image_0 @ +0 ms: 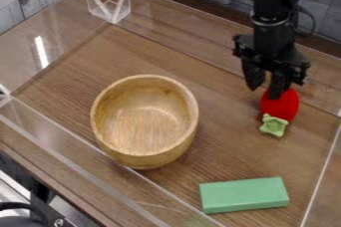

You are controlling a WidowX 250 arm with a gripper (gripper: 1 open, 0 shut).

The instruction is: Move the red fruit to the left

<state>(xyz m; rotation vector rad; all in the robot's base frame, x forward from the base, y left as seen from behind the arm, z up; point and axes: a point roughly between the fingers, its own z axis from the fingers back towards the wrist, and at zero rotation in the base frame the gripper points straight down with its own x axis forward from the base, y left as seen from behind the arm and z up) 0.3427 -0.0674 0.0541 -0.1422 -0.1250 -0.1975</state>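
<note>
Setting: wooden tabletop (pixel 80 77) fenced by clear acrylic walls, seen from one raised camera.

Red fruit (pixel 278 109): small matte toy strawberry lying on its side near the right edge of the table, pale green leafy cap turned toward the camera, red body directly under the claw.

Gripper (pixel 273 85): black, pointing almost straight down; jaws parted, one fingertip left of the fruit, the other over its upper end; nothing lifted, and contact with the fruit impossible to confirm at this size.

Wooden bowl (pixel 144 119): empty, left of centre, well apart from the fruit and across the likely path leftward.

Green block (pixel 244 194): flat rectangle near the front wall, below the fruit, not part of the task.

Stage, as judged: positioned for the grasp, squeeze not yet made, carry to the left still to come.

Handling, as judged: probably light, soft plush or felt; matte rounded skin likely not slippery, but prone to rolling under an off-centre pinch.

Where to hold, as judged: across the widest part of the red body, jaws square to its long axis; leafy cap too thin and uneven for a sure grip.
</note>
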